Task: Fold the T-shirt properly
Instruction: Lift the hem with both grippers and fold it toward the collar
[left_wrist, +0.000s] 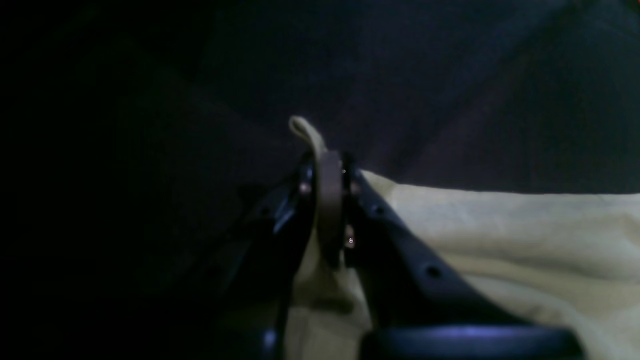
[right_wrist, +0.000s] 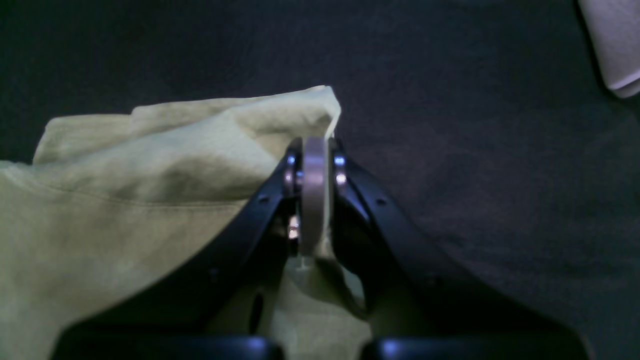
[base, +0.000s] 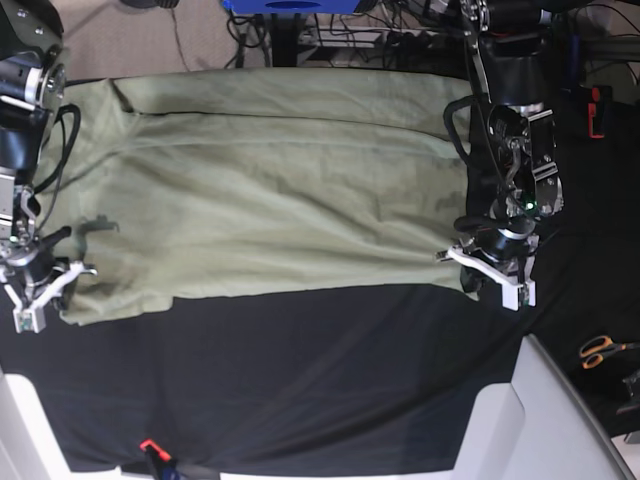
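Note:
The pale sage-green T-shirt (base: 270, 190) lies spread wide across the black table cloth (base: 300, 370), its near edge folded in a long line. In the base view my left gripper (base: 492, 272) sits at the shirt's near right corner and my right gripper (base: 42, 292) at its near left corner. The left wrist view shows the left gripper (left_wrist: 327, 167) shut on the T-shirt (left_wrist: 500, 235), a small loop of cloth poking out beyond the tips. In the right wrist view the right gripper (right_wrist: 315, 150) is shut on a corner of the T-shirt (right_wrist: 140, 200).
Orange-handled scissors (base: 603, 349) lie at the far right. White panels (base: 545, 420) border the table's near right edge, and a pale object (right_wrist: 615, 45) shows at the top right of the right wrist view. A small red item (base: 150, 446) sits near the front edge.

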